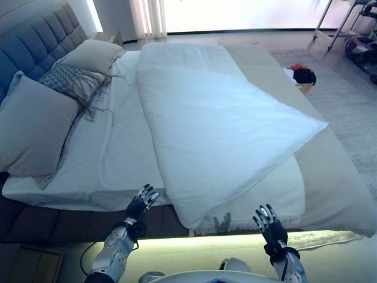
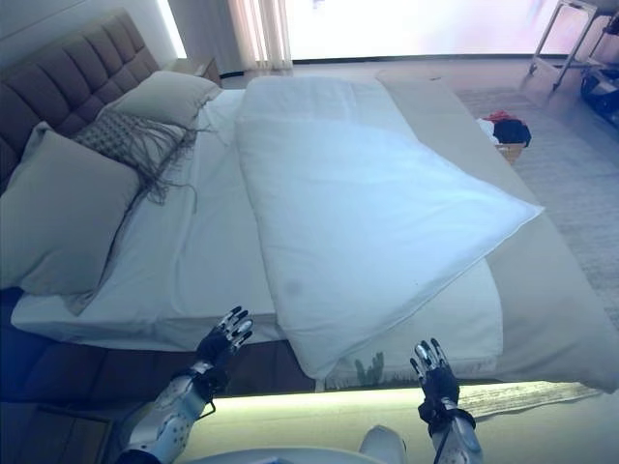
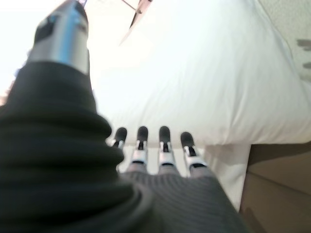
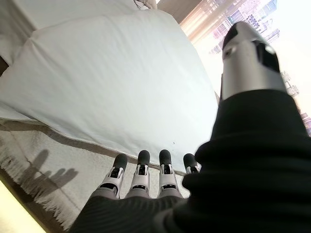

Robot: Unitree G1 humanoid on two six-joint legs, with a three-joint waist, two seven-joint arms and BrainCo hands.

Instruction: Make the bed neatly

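Observation:
A white duvet [image 1: 218, 130] lies skewed across the bed, folded back from the pillows, one corner pointing right over the beige blanket [image 1: 330, 177]. The white sheet [image 1: 112, 159] is bare on the left side. Two grey pillows [image 1: 32, 127] and a fringed cushion [image 1: 68, 79] lie at the grey headboard [image 1: 35, 41]. My left hand [image 1: 140, 204] is open, just below the bed's near edge, left of the duvet's near corner. My right hand [image 1: 268, 223] is open, below the fringed blanket edge. Both hold nothing.
A basket with dark and red clothes [image 1: 303, 76] stands on the carpet past the bed's right side. A metal rack [image 1: 347, 29] stands at the far right. A bedside table [image 1: 109, 37] stands by the headboard. A wooden box [image 1: 29, 265] sits at the lower left.

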